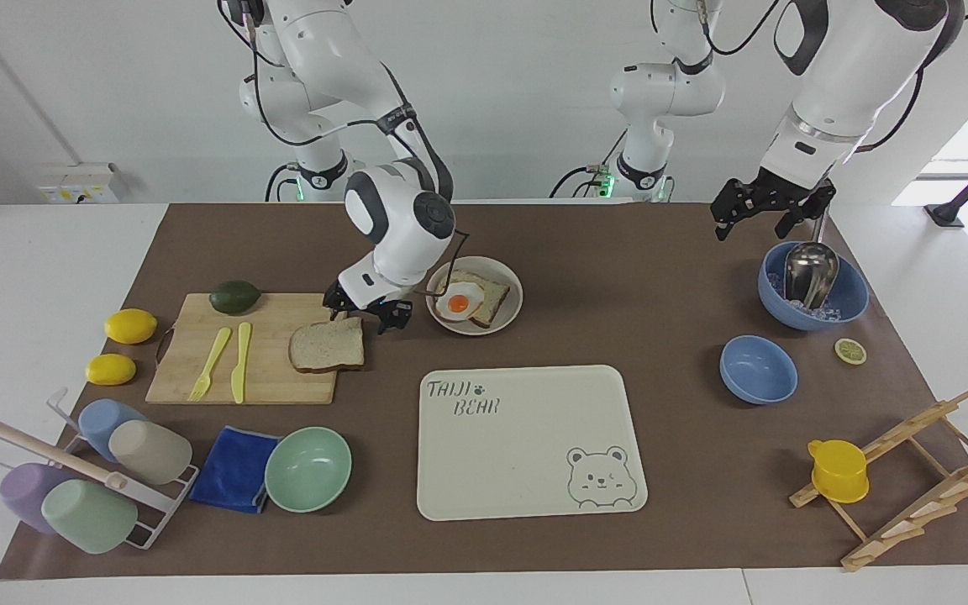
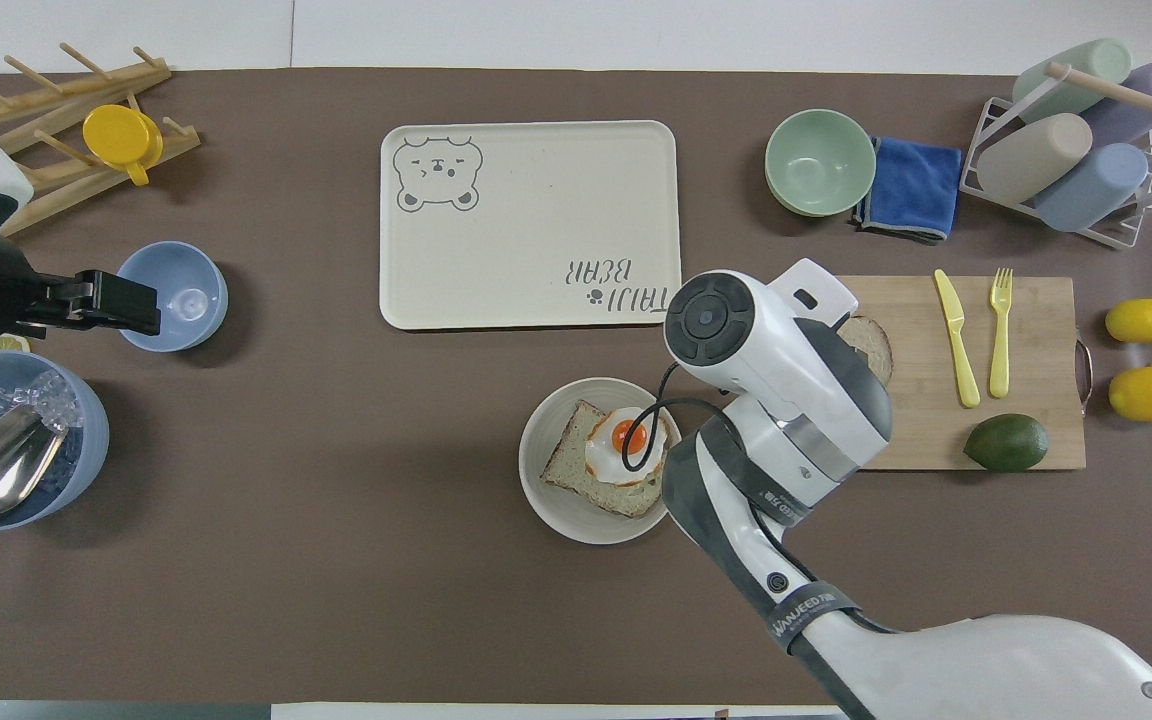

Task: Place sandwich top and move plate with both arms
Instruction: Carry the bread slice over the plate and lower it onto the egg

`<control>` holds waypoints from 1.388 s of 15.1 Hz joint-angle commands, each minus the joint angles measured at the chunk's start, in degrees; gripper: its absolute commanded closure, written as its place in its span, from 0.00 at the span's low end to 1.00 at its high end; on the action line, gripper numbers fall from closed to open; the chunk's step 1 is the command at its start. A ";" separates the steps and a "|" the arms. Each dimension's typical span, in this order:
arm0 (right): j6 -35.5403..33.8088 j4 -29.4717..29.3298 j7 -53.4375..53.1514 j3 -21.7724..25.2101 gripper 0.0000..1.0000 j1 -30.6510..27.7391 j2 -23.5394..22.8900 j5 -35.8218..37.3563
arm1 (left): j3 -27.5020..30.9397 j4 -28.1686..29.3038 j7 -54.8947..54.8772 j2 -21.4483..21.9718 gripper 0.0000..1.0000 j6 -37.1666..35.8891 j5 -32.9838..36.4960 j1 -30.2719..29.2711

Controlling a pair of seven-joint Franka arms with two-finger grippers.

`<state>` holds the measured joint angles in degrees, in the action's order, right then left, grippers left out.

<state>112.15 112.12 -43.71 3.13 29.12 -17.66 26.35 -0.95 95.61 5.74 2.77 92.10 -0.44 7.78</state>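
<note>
speckled square sandwich top [image 1: 327, 345], wooden board [image 1: 190, 382]

I get bright, even light from above on both feeds. Shadows on the brown surface [image 1: 635, 277] are soft and short; under my right claw [image 1: 364, 314] a faint dark patch falls on the cutting board [image 1: 274, 378]. Well off to the side of my left claw [image 1: 765, 214], a window [image 1: 967, 143] blows out to pure white. The scoop [image 1: 810, 270] below that claw catches a glare. Focus holds sharp across both feeds, and straight edges bow slightly at the corners.
</note>
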 commanded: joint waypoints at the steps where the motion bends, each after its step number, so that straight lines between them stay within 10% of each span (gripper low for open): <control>1: 1.49 0.64 -1.20 0.21 0.00 0.15 0.00 1.51 | -0.37 0.72 -0.03 0.75 0.00 0.54 0.97 -0.57; 14: 3.69 6.26 0.90 0.21 0.01 -0.47 1.23 5.02 | -0.46 0.72 -0.03 0.75 0.00 0.54 0.97 0.13; 21: 3.69 7.14 1.97 0.21 0.44 -0.64 1.58 5.02 | -0.46 0.72 0.06 0.75 0.00 0.45 0.97 0.13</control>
<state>114.18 116.76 -42.65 3.43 29.03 -17.64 30.00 -1.30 95.61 5.74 2.77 92.10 -0.44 7.82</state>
